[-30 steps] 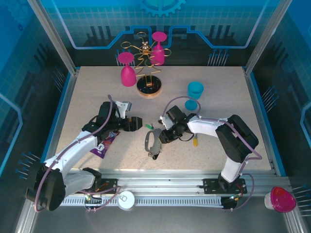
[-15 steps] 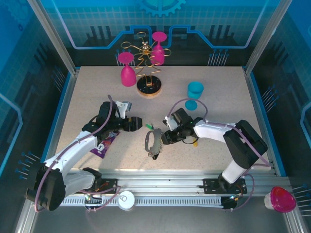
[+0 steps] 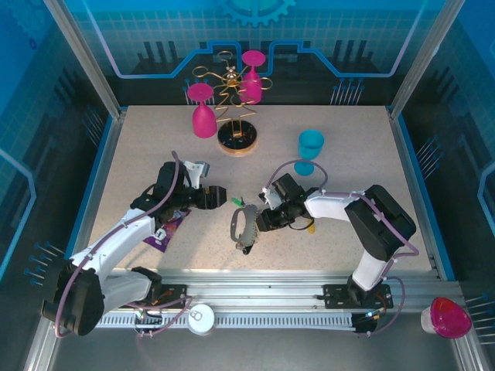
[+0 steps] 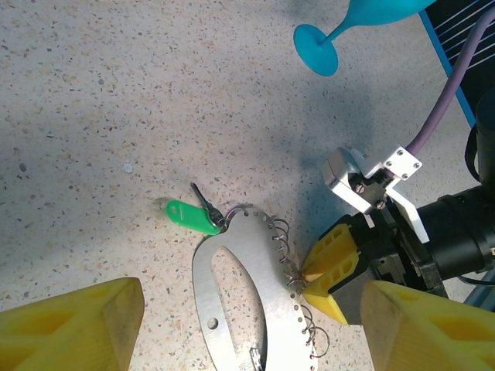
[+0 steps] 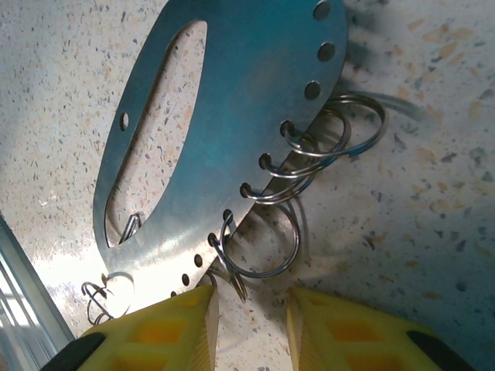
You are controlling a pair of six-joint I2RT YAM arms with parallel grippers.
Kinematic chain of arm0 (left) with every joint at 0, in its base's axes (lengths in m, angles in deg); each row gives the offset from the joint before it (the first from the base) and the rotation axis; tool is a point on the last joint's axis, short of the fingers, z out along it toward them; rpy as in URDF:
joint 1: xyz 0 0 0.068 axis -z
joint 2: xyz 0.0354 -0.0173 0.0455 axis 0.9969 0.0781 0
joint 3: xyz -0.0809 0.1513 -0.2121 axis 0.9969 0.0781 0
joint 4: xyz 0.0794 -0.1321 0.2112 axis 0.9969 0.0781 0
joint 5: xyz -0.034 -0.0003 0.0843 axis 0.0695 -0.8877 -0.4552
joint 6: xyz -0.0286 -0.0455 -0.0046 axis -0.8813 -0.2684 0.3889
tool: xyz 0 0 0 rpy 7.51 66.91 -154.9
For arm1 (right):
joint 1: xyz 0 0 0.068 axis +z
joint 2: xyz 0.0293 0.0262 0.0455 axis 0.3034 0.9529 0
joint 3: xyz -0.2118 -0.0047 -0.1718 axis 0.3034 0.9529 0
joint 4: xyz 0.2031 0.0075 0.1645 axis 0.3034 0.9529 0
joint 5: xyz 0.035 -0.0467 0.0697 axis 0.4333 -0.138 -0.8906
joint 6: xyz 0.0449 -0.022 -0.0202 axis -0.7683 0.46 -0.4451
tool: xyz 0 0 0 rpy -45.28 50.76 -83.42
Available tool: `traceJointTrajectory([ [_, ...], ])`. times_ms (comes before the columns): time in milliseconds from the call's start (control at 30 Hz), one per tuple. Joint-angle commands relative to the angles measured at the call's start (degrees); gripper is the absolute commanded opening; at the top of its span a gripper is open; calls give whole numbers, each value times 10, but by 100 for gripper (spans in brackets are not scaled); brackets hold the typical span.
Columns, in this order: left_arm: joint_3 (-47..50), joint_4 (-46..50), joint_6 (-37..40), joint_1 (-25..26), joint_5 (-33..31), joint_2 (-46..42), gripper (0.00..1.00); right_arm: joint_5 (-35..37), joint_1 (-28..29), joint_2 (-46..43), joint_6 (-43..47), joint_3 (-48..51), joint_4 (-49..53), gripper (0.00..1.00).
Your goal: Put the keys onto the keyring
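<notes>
Purple packet [image 3: 168, 229]: lay flat on the desk [image 3: 139, 154] beneath your left arm, well apart from the work.
Left tool [image 3: 219, 198]: your fingers stood wide apart with nothing between them, pointed at the green tag [image 4: 192, 217] just ahead.
Rack [image 3: 236, 116]: a gold stand with 2 pink goblets stood at the far edge, well apart and no obstacle to you.
Keyring [image 3: 244, 228]: lay flat on the desk between your 2 tools, its tagged end toward the far side.
Keyring handling: it looked a thin, stiff, light metal plate on a smooth top, so it would probably skate if you nudged it. The rim of its long slot or the plain left edge seemed the safest place to pin or pinch it.
Small rings [image 5: 305, 151]: several thin wire loops hung overlapped from the holes along the plate's right edge. They looked springy and fiddly, and you could easily snag 2 at once.
Right tool [image 3: 261, 220]: low over the desk, jaws a narrow gap apart and holding nothing; 1 ring's wire end sat just before that gap.
Yellow-headed key [image 3: 311, 226]: tiny, lying close against your right forearm. It looked light, and the plastic head was the part to take.
Blue goblet [image 3: 311, 143]: stood upright beyond your right arm. The purple cable [image 3: 288, 159] looped near its foot, so a wide swing risked tipping it.
</notes>
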Motion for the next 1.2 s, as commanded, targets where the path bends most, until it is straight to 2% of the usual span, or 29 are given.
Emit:
traceJointTrajectory([
  [0,7,-6,0,2,-2,-6,74,-29,6,23,-8,-8,-35,29],
  [533,9,-4,3,2,-1,-5,74,-44,10,21,-10,-12,-40,21],
  [1167,12,3,10,2,-4,-9,74,-47,15,22,-10,-19,-42,16],
])
